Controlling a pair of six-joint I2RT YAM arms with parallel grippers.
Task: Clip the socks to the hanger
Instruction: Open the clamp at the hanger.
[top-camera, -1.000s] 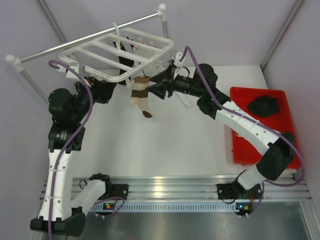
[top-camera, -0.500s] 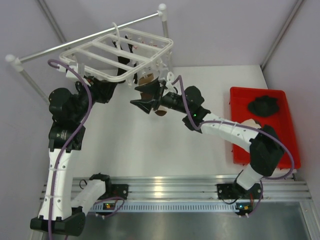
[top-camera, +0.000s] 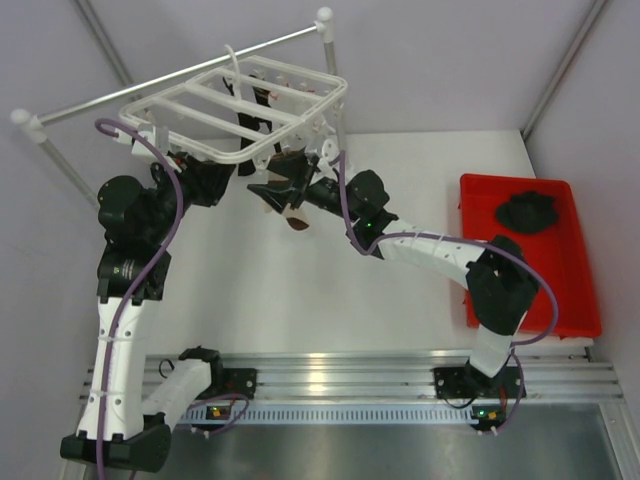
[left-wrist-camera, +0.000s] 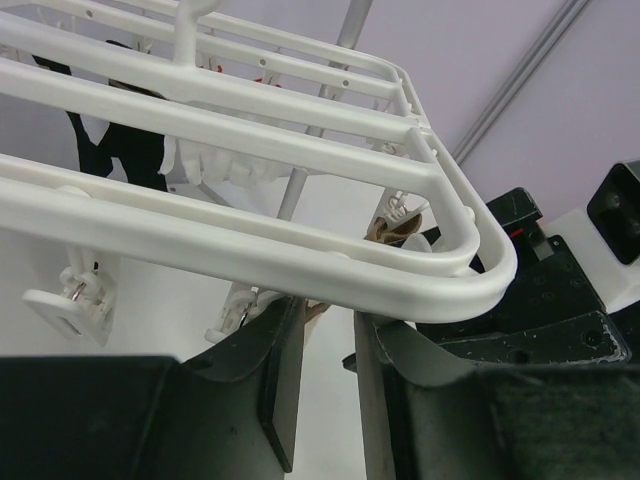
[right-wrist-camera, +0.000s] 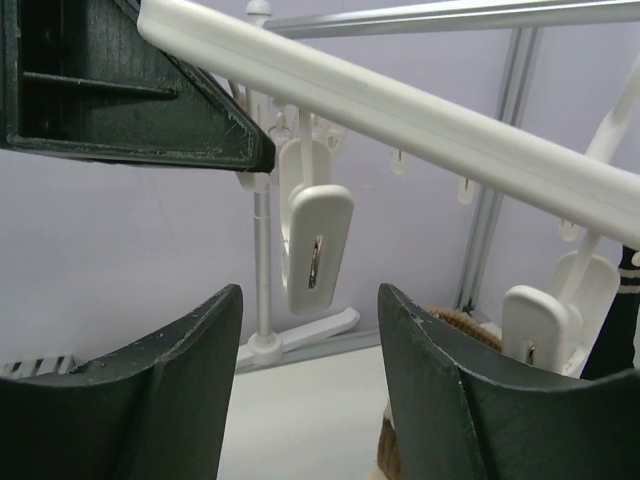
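**1 clip straight ahead of the open right jaws**

2 fingers of the right gripper (right-wrist-camera: 310, 290) stand apart with nothing between them. A white clip (right-wrist-camera: 315, 240) dangles upright just beyond the gap, under the near rail of the hanger (right-wrist-camera: 400, 110). The cream sock (top-camera: 288, 207) hangs beside that clip at the hanger's near right corner, long axis vertical, so the right arm is nearer. Whether a clip grips it I cannot tell. The left gripper (left-wrist-camera: 328, 335), further left, looks part open just under the same rail.
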